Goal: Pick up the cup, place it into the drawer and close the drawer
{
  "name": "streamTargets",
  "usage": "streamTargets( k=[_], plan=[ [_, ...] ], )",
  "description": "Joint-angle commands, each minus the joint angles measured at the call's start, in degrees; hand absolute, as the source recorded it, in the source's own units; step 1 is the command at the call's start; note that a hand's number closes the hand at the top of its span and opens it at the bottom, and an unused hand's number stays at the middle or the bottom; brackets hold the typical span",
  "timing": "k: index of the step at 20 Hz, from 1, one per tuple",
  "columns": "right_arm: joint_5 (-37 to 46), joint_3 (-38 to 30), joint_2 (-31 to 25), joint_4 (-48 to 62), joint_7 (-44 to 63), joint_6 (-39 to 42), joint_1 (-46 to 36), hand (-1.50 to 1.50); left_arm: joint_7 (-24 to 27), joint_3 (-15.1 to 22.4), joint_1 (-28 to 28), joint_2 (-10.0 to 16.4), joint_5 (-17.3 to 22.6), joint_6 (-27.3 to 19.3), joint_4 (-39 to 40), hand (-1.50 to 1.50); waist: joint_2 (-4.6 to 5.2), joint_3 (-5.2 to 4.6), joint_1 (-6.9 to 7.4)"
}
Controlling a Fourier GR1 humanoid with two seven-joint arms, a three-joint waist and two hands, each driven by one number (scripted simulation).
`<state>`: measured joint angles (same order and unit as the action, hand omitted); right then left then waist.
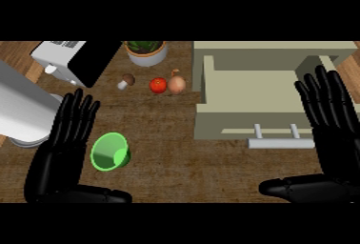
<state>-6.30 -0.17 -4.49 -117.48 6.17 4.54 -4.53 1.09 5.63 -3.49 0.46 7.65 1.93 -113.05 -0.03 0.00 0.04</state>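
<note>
I judge the green cup [110, 151] light, rigid, slick; grasp its rim. Left hand [67, 138] and right hand [330, 124]: fingers straight, empty.

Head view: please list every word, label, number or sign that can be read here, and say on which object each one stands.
No text in this view can be read.
White appliance: dark marks on its top, perhaps a label, too blurred to read.
Green cup, drawer, plant pot: no writing shows on them.
</note>
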Motion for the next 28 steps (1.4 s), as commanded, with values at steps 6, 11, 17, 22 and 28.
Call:
streamTargets(
  k=[6, 11, 17, 22, 28],
  plan=[
    [-0.2, -1.5, -0.4, -0.1, -2.5, 1.4, 2.3, -1.5, 4.9, -0.8, -5.0, 0.7, -0.9, 1.1, 5.3, -1.5, 0.01, 0.0, -0.04],
    [1.2, 0.4, 0.7, -2.6, 1.8, -0.6, 1.1, -1.5, 6.3, -5.1, -5.0, 2.2, 1.2, 2.1, 8.8, -1.5, -0.01, -0.01, -0.07],
    [-1.4, -2.6, -0.9, 0.8, 3.4, 0.1, -3.0, -1.5, 13.9, -7.6, -2.0, 2.2, -1.1, 2.6, 21.4, -1.5, 0.09, -0.03, -0.12],
    [-2.5, -2.5, -0.3, -2.4, 1.1, 2.1, 1.4, -1.5, 13.4, -10.2, -3.5, 4.1, 1.3, 4.8, 20.1, -1.5, 0.01, 0.0, -0.05],
    [-2.4, -3.1, -1.8, -2.3, 6.9, 0.8, -4.0, -1.5, 18.8, -9.3, -3.9, 3.1, -1.2, 5.4, 27.3, -1.5, 0.0, 0.0, 0.04]
  ],
)
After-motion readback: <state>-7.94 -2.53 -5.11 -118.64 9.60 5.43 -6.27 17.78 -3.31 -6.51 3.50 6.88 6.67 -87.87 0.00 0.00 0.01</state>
